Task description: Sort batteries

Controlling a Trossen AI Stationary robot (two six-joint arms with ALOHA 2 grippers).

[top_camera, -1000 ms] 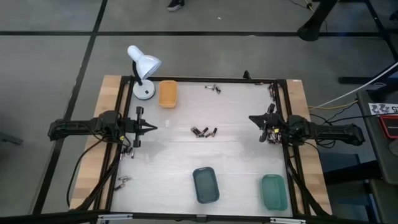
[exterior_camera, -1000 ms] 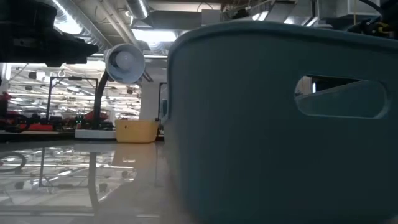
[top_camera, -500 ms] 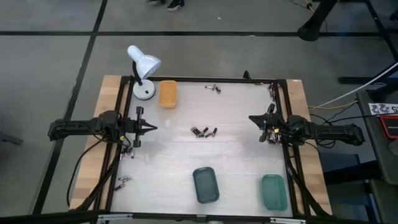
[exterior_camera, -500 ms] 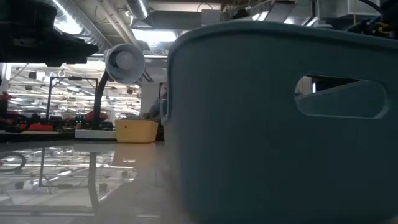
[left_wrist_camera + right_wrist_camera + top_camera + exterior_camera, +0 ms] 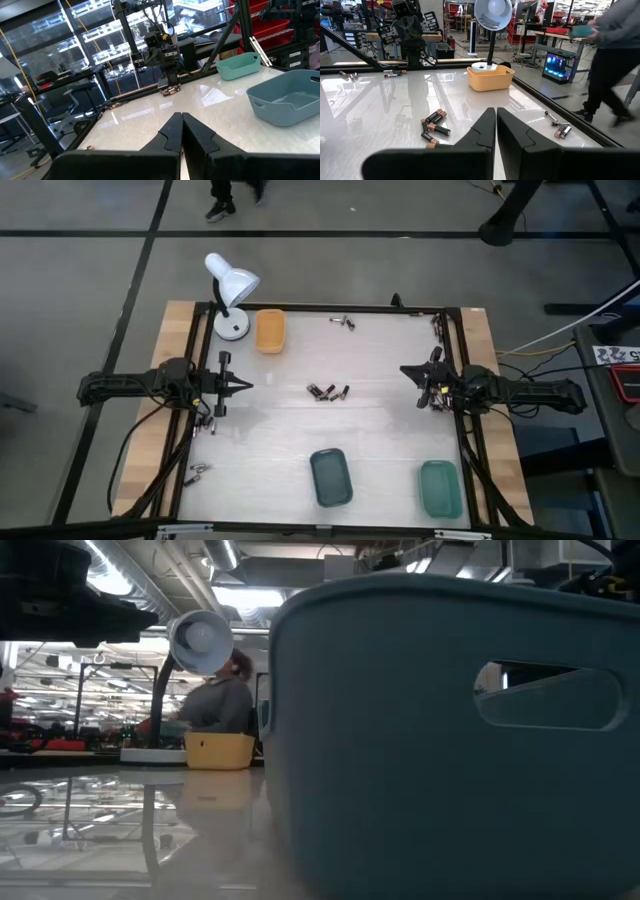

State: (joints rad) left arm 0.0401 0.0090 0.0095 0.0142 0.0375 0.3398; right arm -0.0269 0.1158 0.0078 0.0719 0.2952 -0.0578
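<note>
Batteries: a small cluster of batteries (image 5: 327,391) lies loose near the middle of the worktop (image 5: 380,450); a second small group (image 5: 343,322) sits at the 12 o'clock edge, and a few more (image 5: 198,471) lie off the 8 o'clock side by the frame.
Trays: orange tray (image 5: 270,330) toward 11 o'clock beside the white desk lamp (image 5: 231,286); dark teal tray (image 5: 330,477) at 6 o'clock; green tray (image 5: 440,488) toward 5 o'clock. None shows a battery inside.
Left end effector (image 5: 240,386): at 9 o'clock, fingers pressed together, holding nothing, well apart from the central cluster.
Right end effector (image 5: 409,371): at 3 o'clock, fingers together, empty, likewise well apart from the cluster.
Handling: the cells look like stiff, smooth metal cylinders, light for their size, likely to roll or skid on the glossy worktop if nudged from the side.
Grip point: best taken across the barrel at mid-length, fingers straddling the round body, one cell at a time, since several in the cluster touch.
Progress: sorting appears not yet begun.
Bystander: a person (image 5: 612,60) is beyond the 12 o'clock edge.
</note>
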